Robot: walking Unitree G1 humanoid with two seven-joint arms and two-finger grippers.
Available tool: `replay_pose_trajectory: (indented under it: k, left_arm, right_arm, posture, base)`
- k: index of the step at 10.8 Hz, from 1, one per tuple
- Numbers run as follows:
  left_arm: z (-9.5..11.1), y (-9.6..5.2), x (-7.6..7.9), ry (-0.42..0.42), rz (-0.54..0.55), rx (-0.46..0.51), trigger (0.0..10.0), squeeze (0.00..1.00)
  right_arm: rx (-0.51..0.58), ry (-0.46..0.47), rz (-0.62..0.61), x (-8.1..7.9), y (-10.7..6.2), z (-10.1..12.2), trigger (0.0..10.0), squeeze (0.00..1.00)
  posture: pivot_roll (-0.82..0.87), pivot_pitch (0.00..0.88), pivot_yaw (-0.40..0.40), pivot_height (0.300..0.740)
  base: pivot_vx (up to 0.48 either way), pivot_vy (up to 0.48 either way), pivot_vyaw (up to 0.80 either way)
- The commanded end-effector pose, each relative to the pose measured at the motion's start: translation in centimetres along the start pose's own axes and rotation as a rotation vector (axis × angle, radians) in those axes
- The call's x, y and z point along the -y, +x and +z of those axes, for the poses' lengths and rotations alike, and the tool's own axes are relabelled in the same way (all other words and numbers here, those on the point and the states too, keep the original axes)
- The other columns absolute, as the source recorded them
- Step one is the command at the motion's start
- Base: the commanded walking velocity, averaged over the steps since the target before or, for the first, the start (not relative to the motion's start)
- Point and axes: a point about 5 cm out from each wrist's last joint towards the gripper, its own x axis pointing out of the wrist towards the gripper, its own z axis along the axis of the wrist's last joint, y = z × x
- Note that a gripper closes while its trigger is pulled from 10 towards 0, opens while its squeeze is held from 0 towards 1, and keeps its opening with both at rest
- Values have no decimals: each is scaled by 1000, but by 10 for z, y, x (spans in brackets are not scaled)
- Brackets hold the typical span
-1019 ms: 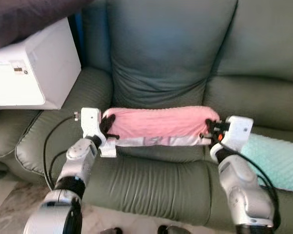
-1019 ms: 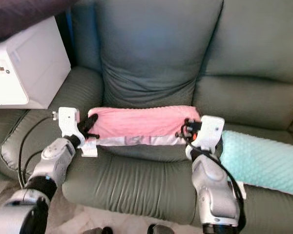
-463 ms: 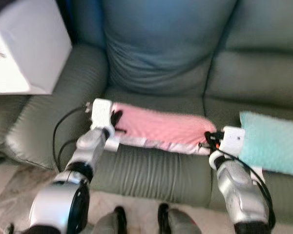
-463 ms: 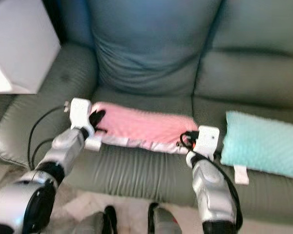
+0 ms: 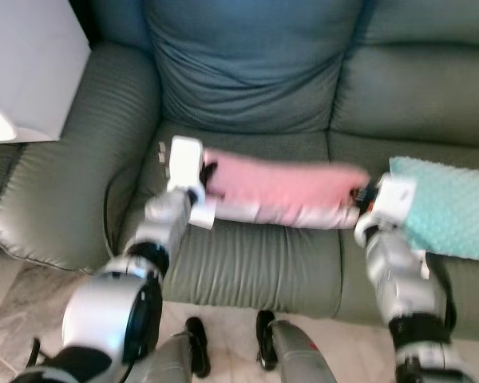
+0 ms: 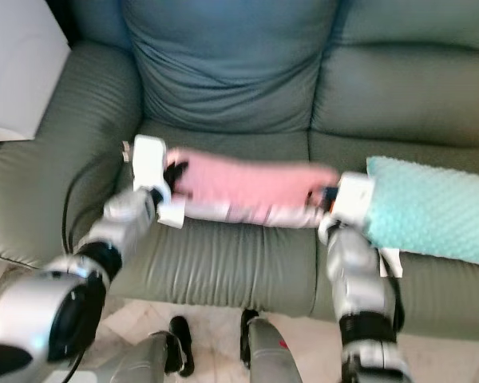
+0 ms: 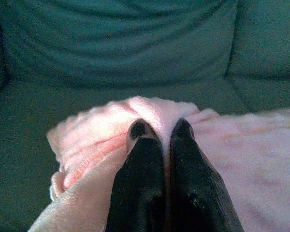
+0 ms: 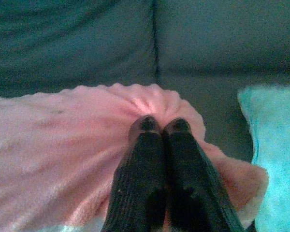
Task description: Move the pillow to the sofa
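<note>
- The pink pillow [image 5: 283, 191] stretches across the middle of the frame, over the front part of the seat cushion of the grey-green sofa [image 5: 247, 72], held between the two arms; its surface is blurred in both eye views.
- The left gripper [image 7: 160, 130] is at the pillow's left end, a little left of centre in the eye view. Its two black fingers [image 7: 140, 164] are pressed close together, with a ridge of pink fabric pinched up between the tips.
- The right gripper [image 8: 159, 124] is at the pillow's right end, right of centre. Its fingers [image 8: 181, 164] are likewise pressed together, and the pink fabric gathers into radiating folds around the tips, so it is pinching the pillow.
- A pale strip runs along the pillow's lower edge, facing the front of the seat.
- A mint-green textured pillow [image 5: 451, 207] lies on the next seat at the right edge of the frame, just beside the right gripper's white housing.
- A white box-like object [image 5: 24, 64] sits in the upper left corner, above the sofa's armrest.
- At the bottom of the frame, below the sofa front, are the robot's legs and dark feet [image 5: 195, 355] on a marbled tile floor [image 5: 32, 311].
</note>
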Motion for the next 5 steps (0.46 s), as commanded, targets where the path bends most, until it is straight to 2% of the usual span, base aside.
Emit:
replay_pose_trajectory:
  k: [1, 2, 4, 5]
  left_arm:
    - [8, 1, -3, -16, 3, 44, 0, 0]
    - [13, 1, -7, -19, 24, 65, 0, 0]
    - [1, -6, -22, 32, 101, 17, 0, 0]
    - [-14, -12, -29, 88, 132, -44, 0, 0]
  right_arm:
    - [32, 2, -22, 6, -1, 1, 0, 0]
    - [55, -6, -16, 3, 3, 3, 0, 0]
    - [9, 24, 1, -2, 1, -16, 0, 0]
    - [-49, 65, 19, -9, -7, -34, 0, 0]
  posture:
    - [-292, 416, 27, 740]
    - [-290, 427, 19, 740]
    - [-291, 442, 15, 740]
    - [-303, 453, 8, 740]
  base:
    - [0, 0, 0]
    - [0, 0, 0]
    - [0, 0, 0]
    - [0, 0, 0]
